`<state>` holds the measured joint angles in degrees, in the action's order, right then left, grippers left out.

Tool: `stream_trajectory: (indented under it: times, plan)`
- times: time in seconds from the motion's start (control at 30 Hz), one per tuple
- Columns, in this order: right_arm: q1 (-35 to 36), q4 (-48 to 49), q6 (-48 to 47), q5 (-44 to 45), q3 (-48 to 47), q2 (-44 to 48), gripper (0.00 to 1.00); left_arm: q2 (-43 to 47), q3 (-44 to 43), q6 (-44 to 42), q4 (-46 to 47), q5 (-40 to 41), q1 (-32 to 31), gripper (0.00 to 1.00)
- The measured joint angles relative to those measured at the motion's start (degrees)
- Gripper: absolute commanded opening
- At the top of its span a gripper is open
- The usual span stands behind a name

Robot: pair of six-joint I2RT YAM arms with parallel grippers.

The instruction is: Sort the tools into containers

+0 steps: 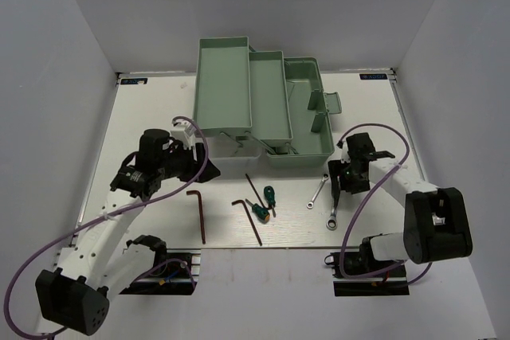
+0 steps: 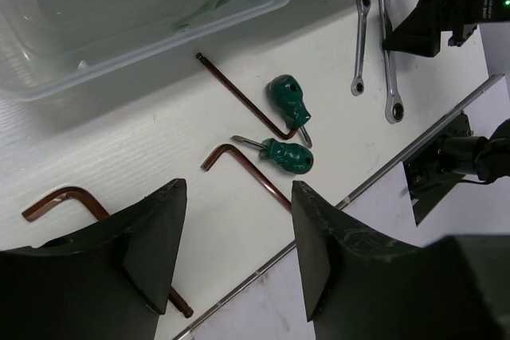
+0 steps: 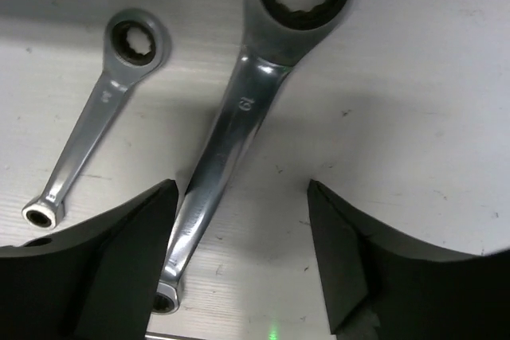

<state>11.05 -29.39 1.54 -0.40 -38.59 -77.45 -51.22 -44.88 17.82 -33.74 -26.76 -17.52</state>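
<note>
- Left end effector (image 2: 239,197): jaws apart, holding nothing, hovering over the surface (image 1: 143,109), with bare room to its left.
- Left hex key (image 1: 200,214): lies flat, its long arm ending close to the front edge. Both the left wrist view and the overhead view show its bent end; in the first, its long arm passes under a finger.
- Second hex key (image 1: 248,218): flat, just left of the near screwdriver (image 1: 260,211).
- Thin rod (image 1: 253,186): looks straight from overhead. The left wrist view shows a short bend beside the far screwdriver (image 1: 271,195).
- Toolbox (image 1: 225,85): pale-green trays fanned open at the back centre. No tool is in them.
- Small wrench (image 3: 96,125) and large wrench (image 3: 231,125): side by side, apart, right of the screwdrivers. Only the right wrist view shows the ring teeth.
- Right end effector (image 3: 239,197): jaws wide, straddling the large wrench's handle, not clamping it. There is bare surface to its right.
</note>
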Motion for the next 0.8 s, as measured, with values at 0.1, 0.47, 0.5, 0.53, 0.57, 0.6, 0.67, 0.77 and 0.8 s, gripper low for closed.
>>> stream_trajectory:
  times: [0.1, 0.47, 0.5, 0.53, 0.57, 0.6, 0.67, 0.77, 0.8]
  plan:
    - [0.22, 0.42, 2.34, 2.36, -0.98, -1.70, 0.49, -0.57, 0.00, 0.90, 1.42, 1.03, -2.03, 0.66]
    - [1.81, 0.94, 8.57, 7.76, -3.30, -5.01, 0.23, -3.85, -0.07, 3.96, 5.60, 5.95, -11.13, 0.66]
    - [1.75, 0.92, 8.90, 7.85, -3.39, -5.09, 0.09, -4.48, -0.20, 4.20, 5.95, 6.45, -12.00, 0.66]
    - [1.66, 0.81, 9.27, 8.04, -3.54, -5.22, 0.01, -5.16, -0.39, 4.44, 6.25, 6.88, -12.87, 0.66]
    - [1.46, 0.59, 9.86, 8.17, -3.69, -5.33, 0.00, -5.92, -0.68, 4.72, 6.51, 7.50, -13.90, 0.66]
    - [1.33, 0.37, 10.12, 8.17, -3.87, -5.42, 0.00, -6.86, -1.11, 4.90, 6.80, 8.07, -15.06, 0.66]
    - [1.03, 0.00, 10.34, 8.07, -4.11, -5.55, 0.00, -8.79, -2.54, 5.18, 7.26, 9.25, -17.77, 0.66]
    - [-0.11, 0.00, 10.47, 7.10, -4.13, -5.51, 0.00, -12.28, -4.98, 5.29, 8.72, 10.14, -22.32, 0.64]
    - [-0.68, 0.00, 10.25, 6.78, -4.11, -5.25, 0.00, -13.68, -5.99, 5.14, 9.16, 10.84, -24.00, 0.64]
